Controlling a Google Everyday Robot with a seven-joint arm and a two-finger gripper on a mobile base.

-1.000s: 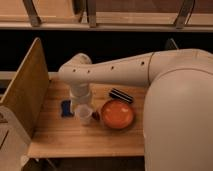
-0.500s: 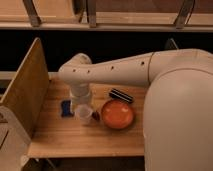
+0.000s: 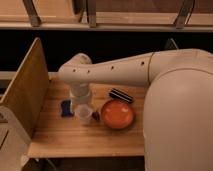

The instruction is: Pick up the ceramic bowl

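The ceramic bowl (image 3: 117, 113) is a round, shallow, glossy orange dish lying on the wooden table (image 3: 75, 137), right of centre. My white arm reaches in from the right and bends down over the table's left-middle. A small dark object lies on the table between the translucent white cup (image 3: 83, 114) and the bowl's left rim. My gripper hangs at the arm's end, well above the table.
A small blue object (image 3: 65, 108) lies left of the cup. A dark flat bar-shaped object (image 3: 120, 95) lies behind the bowl. A wooden side panel (image 3: 24, 92) stands along the table's left edge. A dark gap and a shelf rail run behind the table.
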